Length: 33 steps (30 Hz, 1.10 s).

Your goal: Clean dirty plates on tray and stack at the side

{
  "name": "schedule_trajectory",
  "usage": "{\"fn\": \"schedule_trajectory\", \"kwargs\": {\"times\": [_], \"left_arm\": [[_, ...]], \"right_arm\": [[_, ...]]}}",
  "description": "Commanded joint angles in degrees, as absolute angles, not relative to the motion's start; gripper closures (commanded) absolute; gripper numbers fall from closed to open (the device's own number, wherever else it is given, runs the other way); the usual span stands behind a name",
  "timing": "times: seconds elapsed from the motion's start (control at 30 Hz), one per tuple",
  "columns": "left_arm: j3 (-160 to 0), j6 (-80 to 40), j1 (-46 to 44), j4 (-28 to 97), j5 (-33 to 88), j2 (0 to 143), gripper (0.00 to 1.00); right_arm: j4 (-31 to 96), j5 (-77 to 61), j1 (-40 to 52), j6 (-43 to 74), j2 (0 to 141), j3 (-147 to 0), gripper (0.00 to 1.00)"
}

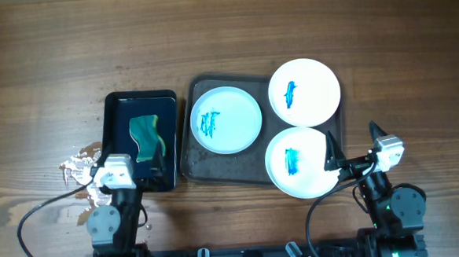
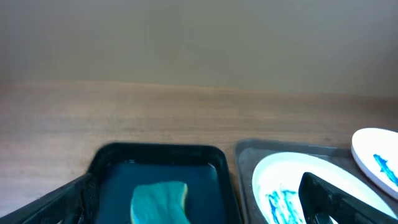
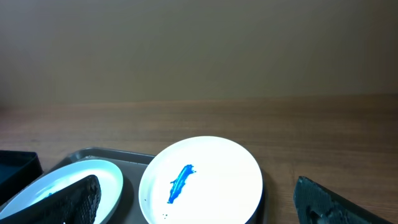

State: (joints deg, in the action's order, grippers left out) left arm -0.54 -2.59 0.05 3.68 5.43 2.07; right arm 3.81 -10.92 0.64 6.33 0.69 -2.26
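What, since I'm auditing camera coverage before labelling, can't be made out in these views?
1. Sponge: left wrist view, lower part cut off by the frame edge.
2. Left plate: right wrist view, smear mostly hidden behind a finger of the right end effector.
3. Shiny scrap beside the black tray: overhead, too small to identify.
4. Nearest plate: overhead, right rim covered by one such finger.

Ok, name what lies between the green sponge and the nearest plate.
Overhead: only the black tray's right wall and the grey tray's left rim separate sponge and plate.
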Motion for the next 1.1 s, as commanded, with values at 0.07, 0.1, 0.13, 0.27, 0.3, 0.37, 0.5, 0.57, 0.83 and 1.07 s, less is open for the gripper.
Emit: {"fn": "schedule_trajectory", "kwargs": {"times": [0.07,0.1,0.13,0.27,0.3,0.37,0.5,0.57,0.83,1.07], "left_arm": [[-5.5,-6.9,-0.2,9.3,10.9,13.8,0.0],[-7.8,-6.9,-0.2,11.2,10.9,16.8,0.0],[-10.4,-6.9,-0.2,13.2,10.9,20.0,0.0],[-24.7,-6.9,-0.2,23.3,11.2,34.7,0.0],[-28.6,-6.9,-0.2,26.3,11.6,38.4,0.0],[-37.2,-6.9,-0.3,33.9,12.4,46.7,0.0],[-50.6,-6.9,-0.3,47.9,12.6,60.0,0.0],[-56.3,-6.9,-0.3,54.6,14.7,65.6,0.0],[-62.3,-6.9,-0.3,62.8,27.0,71.1,0.0],[-62.3,-7.0,-0.3,62.8,29.7,71.1,0.0]], "right_arm": [[3.5,-11.7,0.4,6.2,0.8,-2.2,0.0],[3.5,-11.7,0.4,6.2,0.8,-2.2,0.0],[3.5,-11.7,0.4,6.2,0.8,-2.2,0.0],[3.5,-11.7,0.4,6.2,0.8,-2.2,0.0],[3.5,-11.7,0.4,6.2,0.8,-2.2,0.0],[3.5,-11.6,0.4,6.2,0.8,-2.2,0.0],[3.5,-11.7,0.4,6.2,0.8,-2.2,0.0],[3.5,-11.7,0.4,6.2,0.8,-2.2,0.0],[3.5,-11.7,0.4,6.2,0.8,-2.2,0.0],[3.5,-11.7,0.4,6.2,0.8,-2.2,0.0]]}}
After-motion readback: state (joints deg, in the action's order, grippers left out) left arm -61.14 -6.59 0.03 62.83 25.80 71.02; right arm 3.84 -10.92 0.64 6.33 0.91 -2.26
